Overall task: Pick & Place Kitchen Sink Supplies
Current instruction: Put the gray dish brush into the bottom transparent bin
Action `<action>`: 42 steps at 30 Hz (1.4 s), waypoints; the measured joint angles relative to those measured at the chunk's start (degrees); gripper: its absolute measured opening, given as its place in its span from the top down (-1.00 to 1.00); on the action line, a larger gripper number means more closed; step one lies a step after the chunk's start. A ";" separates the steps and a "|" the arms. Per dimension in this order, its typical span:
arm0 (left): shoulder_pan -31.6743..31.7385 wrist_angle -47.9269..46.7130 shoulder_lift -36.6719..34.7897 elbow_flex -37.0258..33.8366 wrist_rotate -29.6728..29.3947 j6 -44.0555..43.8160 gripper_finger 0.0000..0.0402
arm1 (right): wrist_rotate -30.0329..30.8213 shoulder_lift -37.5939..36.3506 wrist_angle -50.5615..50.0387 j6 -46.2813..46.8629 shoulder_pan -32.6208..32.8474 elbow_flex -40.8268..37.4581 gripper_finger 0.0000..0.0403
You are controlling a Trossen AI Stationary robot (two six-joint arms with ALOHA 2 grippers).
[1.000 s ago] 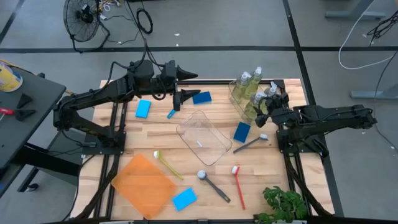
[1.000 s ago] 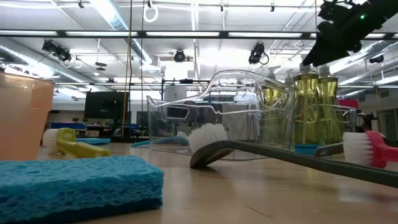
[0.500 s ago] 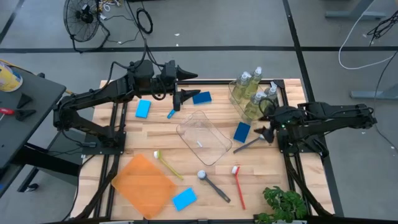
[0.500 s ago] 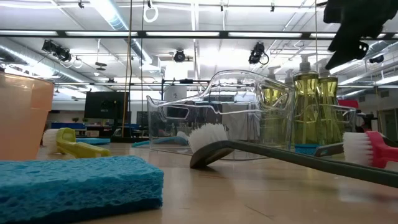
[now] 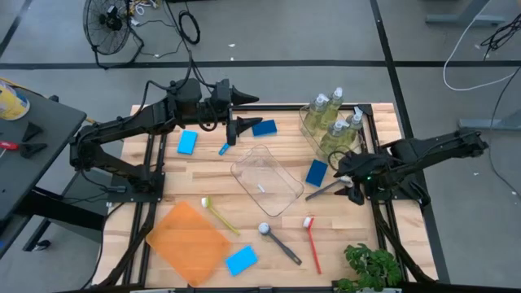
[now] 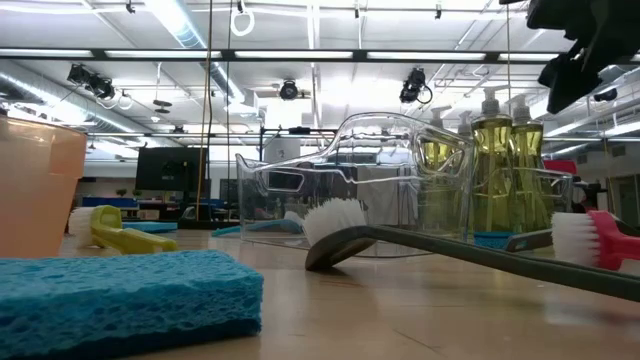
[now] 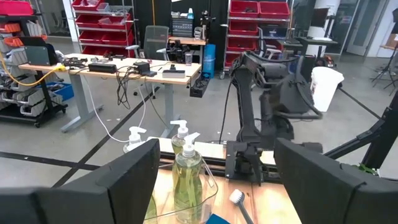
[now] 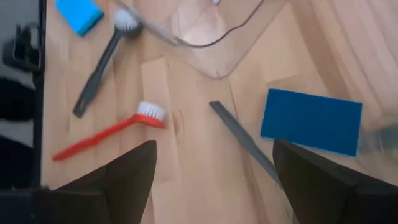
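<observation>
Several soap bottles (image 5: 330, 122) stand in a clear tub at the far right. Blue sponges lie flat on the wood: one (image 5: 317, 172) by the right arm, two (image 5: 187, 142) (image 5: 264, 128) at the far left, one (image 5: 241, 260) near the front. A grey brush (image 5: 326, 189), a red brush (image 5: 312, 242), a dark brush (image 5: 278, 242) and a yellow-green brush (image 5: 218, 213) lie flat on the table. My right gripper (image 5: 350, 185) hangs open, slanting down, above the grey brush's handle (image 8: 242, 140). My left gripper (image 5: 247, 111) waits open, high over the far left.
An empty clear tub (image 5: 267, 179) sits mid-table, tilted. A deep orange tub stands at the near left. A green plant (image 5: 373, 264) stands at the near right corner. A small blue brush (image 5: 223, 149) lies below the left gripper.
My right gripper has swung from beside the soap bottles toward the table's near edge, and has turned and tipped down to face the table over the grey brush. It has stayed open. Nothing on the table has moved.
</observation>
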 joint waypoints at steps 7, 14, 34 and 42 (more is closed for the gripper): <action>0.00 -0.15 0.02 0.02 0.02 -0.13 -0.59 | 5.36 5.41 0.86 -0.84 3.72 0.00 -0.59; 0.00 -0.33 0.04 0.01 0.04 -0.12 -0.59 | 8.69 10.46 0.86 -0.97 7.40 0.00 -0.59; 0.00 -0.41 0.04 0.02 0.04 -0.15 -0.59 | 14.65 23.84 0.31 -9.57 10.52 -2.18 -0.59; 0.00 -0.52 0.04 0.00 0.05 -0.17 -0.59 | 14.75 26.19 0.45 -8.09 10.30 -3.23 -0.59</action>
